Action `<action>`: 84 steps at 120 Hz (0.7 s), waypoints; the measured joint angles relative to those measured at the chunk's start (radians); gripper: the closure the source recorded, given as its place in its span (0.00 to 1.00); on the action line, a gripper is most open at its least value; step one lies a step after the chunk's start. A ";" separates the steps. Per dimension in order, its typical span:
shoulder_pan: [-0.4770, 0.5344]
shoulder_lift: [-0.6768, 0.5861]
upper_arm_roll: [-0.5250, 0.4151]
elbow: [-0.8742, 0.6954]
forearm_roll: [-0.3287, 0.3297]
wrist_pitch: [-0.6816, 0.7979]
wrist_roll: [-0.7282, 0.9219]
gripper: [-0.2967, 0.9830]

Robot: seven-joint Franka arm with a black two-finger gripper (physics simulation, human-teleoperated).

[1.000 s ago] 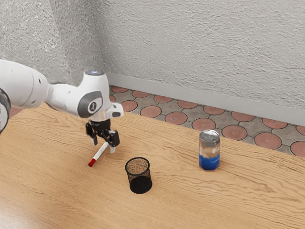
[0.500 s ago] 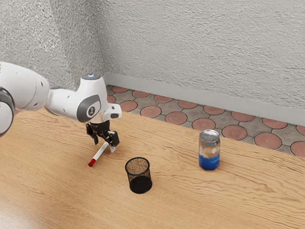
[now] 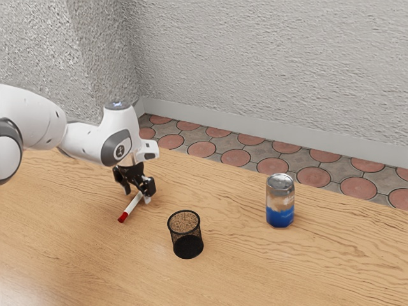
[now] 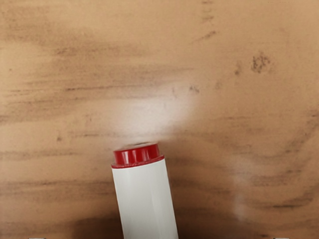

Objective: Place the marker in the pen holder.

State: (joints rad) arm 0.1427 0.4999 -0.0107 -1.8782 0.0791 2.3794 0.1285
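Observation:
My gripper [image 3: 138,194] is low over the table at the marker's far end, its two fingers apart, in the exterior view. The marker [image 3: 132,204] lies on the wood, white with a red end pointing away from the hand. In the wrist view, its white body [image 4: 145,201] and a red end piece show between the widely spaced fingertips of the open gripper [image 4: 159,237], with a gap on each side. Upright on the table stands the black mesh pen holder [image 3: 186,237], toward the exterior view's right from the marker.
A silver and blue can [image 3: 280,201] stands on the wooden table [image 3: 255,268], farther toward the exterior view's right than the pen holder. Behind the table's far edge are a tiled floor and a rough grey wall.
My hand has shifted slightly toward the exterior view's left, and the arm's wrist has tilted a little that way. The marker, pen holder and can have stayed where they were.

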 joint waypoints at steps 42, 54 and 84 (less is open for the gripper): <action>0.000 -0.006 -0.001 -0.001 -0.001 0.000 0.008 0.64; 0.000 -0.007 -0.001 -0.001 -0.001 -0.001 0.009 0.72; -0.001 -0.007 -0.002 -0.003 0.013 0.000 -0.005 0.83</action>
State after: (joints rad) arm 0.1413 0.4928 -0.0125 -1.8814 0.0924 2.3789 0.1231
